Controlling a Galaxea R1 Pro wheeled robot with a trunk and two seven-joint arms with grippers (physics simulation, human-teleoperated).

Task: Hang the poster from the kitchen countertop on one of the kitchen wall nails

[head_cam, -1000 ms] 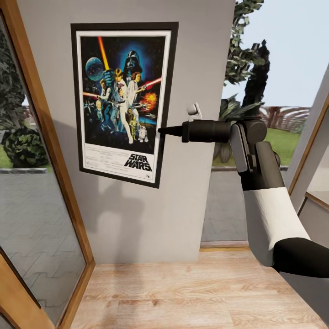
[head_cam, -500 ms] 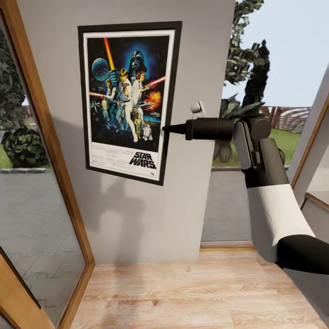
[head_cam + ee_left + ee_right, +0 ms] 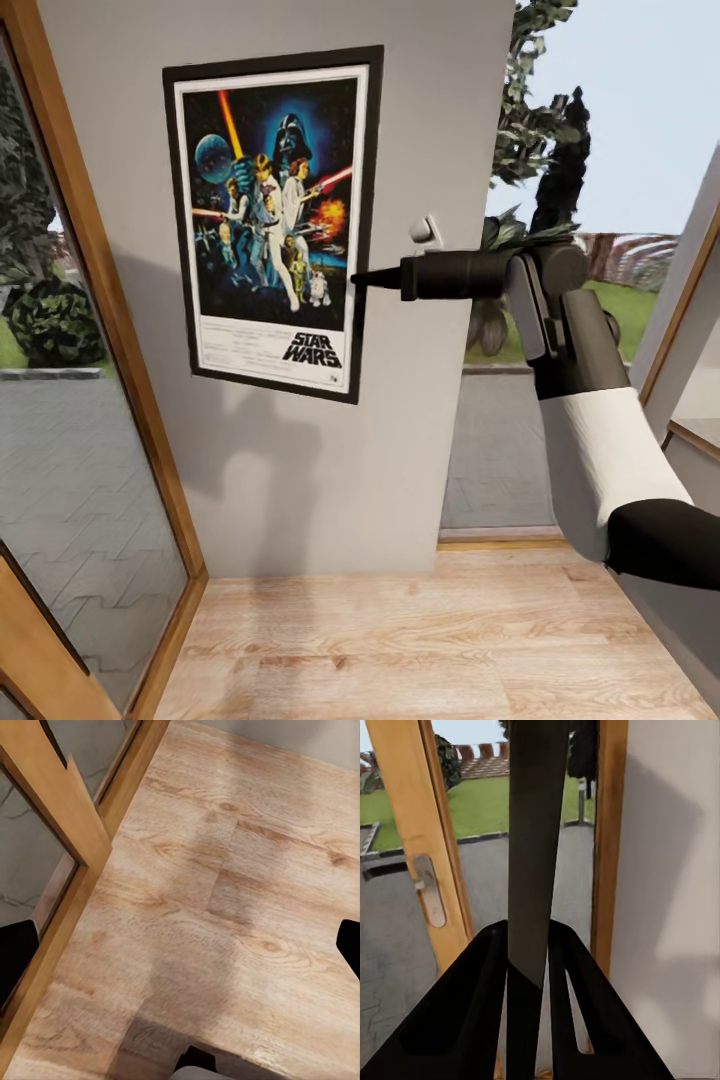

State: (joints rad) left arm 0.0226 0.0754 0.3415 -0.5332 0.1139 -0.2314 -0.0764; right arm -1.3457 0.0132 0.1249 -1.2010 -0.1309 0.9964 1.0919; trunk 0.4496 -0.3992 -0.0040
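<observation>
The poster (image 3: 272, 222) is held clear of the pale grey wall (image 3: 430, 120) directly ahead of the right gripper (image 3: 362, 281); the gripper's tip meets the poster's right edge, a little below mid-height, with the arm reaching in horizontally from the right. The poster's long axis runs vertically, with a slight tilt — the frame is not quite square to the wall's edges. In the right wrist view the poster appears edge-on as a dark, thin slab (image 3: 536, 855) standing between the two fingers (image 3: 472, 1012); the fingers press on either face, so the right gripper is clamped on the poster's edge. The right arm is plainly the nearer arm; the left gripper (image 3: 184, 945) hangs low over the wood floor (image 3: 430, 640), its dark fingertips showing at the picture's two sides, spread apart and holding nothing.

Appearance of the poster: flat rectangle; thin black frame; white border; colourful figures on dark blue; black "STAR WARS" lettering at the bottom. A small pale fitting (image 3: 425, 231) projects from the wall just above the gripper body; no nail can be made out, being hidden or too small to tell.

Judgement: the hanging step is still under way — the poster has yet to be brought to the wall and its top onto a nail; release comes only after that, and a slip downward is the risk.
</observation>
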